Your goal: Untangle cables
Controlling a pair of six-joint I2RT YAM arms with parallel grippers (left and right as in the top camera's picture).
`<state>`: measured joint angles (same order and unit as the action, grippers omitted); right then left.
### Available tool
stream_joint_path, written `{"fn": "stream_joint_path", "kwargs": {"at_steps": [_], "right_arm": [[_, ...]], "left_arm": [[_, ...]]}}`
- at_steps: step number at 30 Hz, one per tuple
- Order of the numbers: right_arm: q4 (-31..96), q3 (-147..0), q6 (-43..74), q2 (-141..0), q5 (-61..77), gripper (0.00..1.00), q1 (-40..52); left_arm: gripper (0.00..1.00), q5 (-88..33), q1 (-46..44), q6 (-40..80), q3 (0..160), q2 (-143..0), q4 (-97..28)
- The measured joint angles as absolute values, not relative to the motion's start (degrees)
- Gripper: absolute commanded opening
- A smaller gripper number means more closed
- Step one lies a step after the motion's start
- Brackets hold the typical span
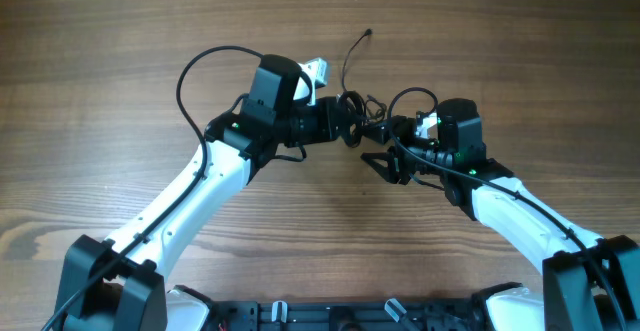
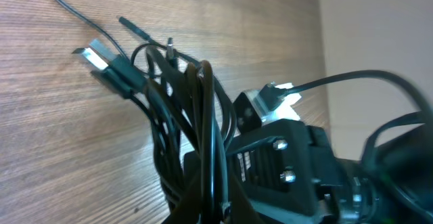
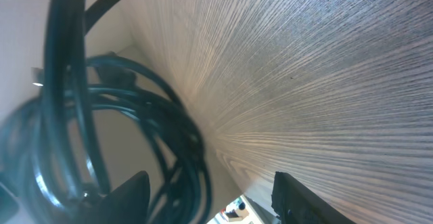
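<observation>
The cables (image 1: pixel 358 103) sit near the middle of the table (image 1: pixel 120 31), bunched into a small tangled knot between the two arms. The left gripper (image 1: pixel 343 123) reaches in from the left, and its jaws are pressed together, pinching the bundle. In the left wrist view the cables (image 2: pixel 183 109) rise out of that grip in several overlapping black loops, lifted off the wood. A flat metal plug (image 2: pixel 95 53) on a thicker black end sticks out to the upper left, with a thin pin plug (image 2: pixel 169 45) just beside it. One loose cord (image 2: pixel 67 7) trails away across the table towards the top left corner. From overhead, that single strand (image 1: pixel 352 56) curves up and away from the knot, ending in a small plug.

The right gripper (image 1: pixel 385 163) is just below and to the right of the knot, pointing towards the left arm. Its jaws are spread, with bare wood showing between them. In the right wrist view the cables (image 3: pixel 101 129) hang as a coil of dark loops at the left, close against one finger (image 3: pixel 128 197). The other finger (image 3: pixel 304 197) stands well apart from them. Whether the coil touches that near finger is not clear.
</observation>
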<state>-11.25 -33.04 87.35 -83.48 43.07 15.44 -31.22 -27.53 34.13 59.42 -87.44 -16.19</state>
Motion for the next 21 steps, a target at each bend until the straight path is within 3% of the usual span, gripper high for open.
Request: {"fn": "stream_joint_path", "kwargs": {"at_steps": [5, 16, 17, 19, 21], "right_arm": [[-11.33, -33.04, 87.35, -83.48, 43.24, 0.60, 15.44], [-11.33, -33.04, 87.33, -83.48, 43.22, 0.59, 15.44], [-11.33, -33.04, 87.33, -83.48, 43.22, 0.57, 15.44], [-11.33, -33.04, 87.37, -83.48, 43.24, 0.41, 15.44], [-11.46, -33.04, 87.46, -83.48, 43.18, 0.19, 15.44]], "left_arm": [[0.04, -25.91, -27.86, 33.76, 59.44, -87.44, -20.80], [0.04, -26.41, -32.08, 37.76, 59.46, -87.44, -13.61], [0.04, -26.41, -32.49, 38.30, 59.46, -87.44, -13.56], [0.04, -26.41, -33.41, 39.59, 59.46, -87.44, -13.39], [0.04, -26.44, -33.80, 41.25, 59.46, -87.44, -13.17]]}}
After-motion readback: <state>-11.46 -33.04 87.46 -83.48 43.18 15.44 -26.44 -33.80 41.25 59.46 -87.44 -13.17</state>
